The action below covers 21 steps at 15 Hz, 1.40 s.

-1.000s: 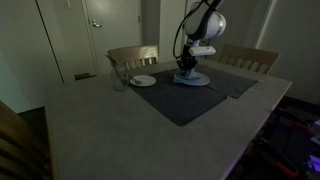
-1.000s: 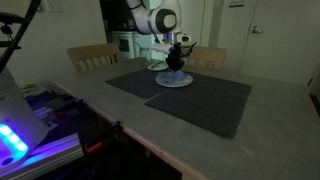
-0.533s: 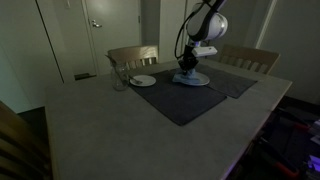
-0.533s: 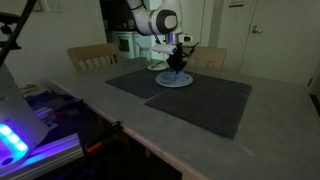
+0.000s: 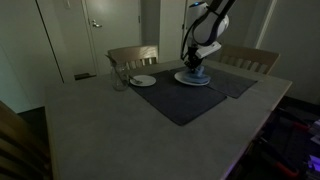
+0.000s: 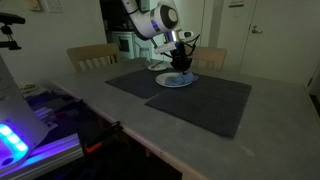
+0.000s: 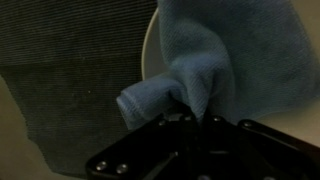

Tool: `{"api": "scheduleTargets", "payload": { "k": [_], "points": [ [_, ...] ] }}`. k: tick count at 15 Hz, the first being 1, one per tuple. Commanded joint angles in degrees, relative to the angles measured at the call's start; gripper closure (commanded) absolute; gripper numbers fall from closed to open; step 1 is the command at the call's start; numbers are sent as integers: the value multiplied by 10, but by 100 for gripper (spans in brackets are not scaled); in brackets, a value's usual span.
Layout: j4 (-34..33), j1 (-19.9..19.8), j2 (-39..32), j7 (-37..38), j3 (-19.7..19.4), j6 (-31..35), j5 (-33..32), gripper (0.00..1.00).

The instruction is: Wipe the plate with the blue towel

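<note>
A white plate [image 5: 192, 80] lies on a dark placemat at the far side of the table; it also shows in an exterior view [image 6: 176, 82]. The blue towel [image 7: 215, 55] lies bunched on the plate and covers most of it; only a strip of the plate's rim [image 7: 150, 45] shows in the wrist view. My gripper [image 5: 194, 65] stands over the plate, shut on a fold of the blue towel [image 6: 181, 74]. In the wrist view the gripper [image 7: 198, 118] pinches the towel's pulled-up fold between its dark fingers.
A second small plate [image 5: 143, 80] and a glass [image 5: 118, 78] stand at the placemat's far left. Dark placemats [image 5: 185, 100] cover the table's middle. Wooden chairs [image 5: 133, 55] stand behind the table. A grey placemat [image 7: 70, 60] fills the left of the wrist view.
My gripper has moved a little to the right and up over the plate, drawing the towel's fold with it.
</note>
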<state>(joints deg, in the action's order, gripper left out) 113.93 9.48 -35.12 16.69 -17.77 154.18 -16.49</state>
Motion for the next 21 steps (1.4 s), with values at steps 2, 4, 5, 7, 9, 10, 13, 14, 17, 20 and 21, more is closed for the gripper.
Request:
{"api": "scheduleTargets", "payload": {
  "k": [2, 4, 5, 7, 9, 10, 13, 14, 17, 20, 21],
  "points": [
    [9, -74, 6, -61, 98, 20, 83, 98],
    [7, -113, 6, -103, 146, 29, 142, 98],
    [7, -133, 6, -125, 168, 35, 169, 98],
    [6, -176, 3, -172, 215, 48, 226, 98],
    [4, -201, 1, -207, 242, 51, 263, 98],
    [4, -203, 1, -215, 242, 48, 266, 98],
    [6, -168, 7, -194, 192, 28, 223, 98],
    [7, -158, 8, -187, 178, 25, 207, 98],
    [11, -111, 16, -149, 114, 15, 143, 98],
    [8, -65, 16, -101, 56, 5, 74, 98],
    [8, -56, 15, -91, 45, 2, 59, 98]
  ]
}}
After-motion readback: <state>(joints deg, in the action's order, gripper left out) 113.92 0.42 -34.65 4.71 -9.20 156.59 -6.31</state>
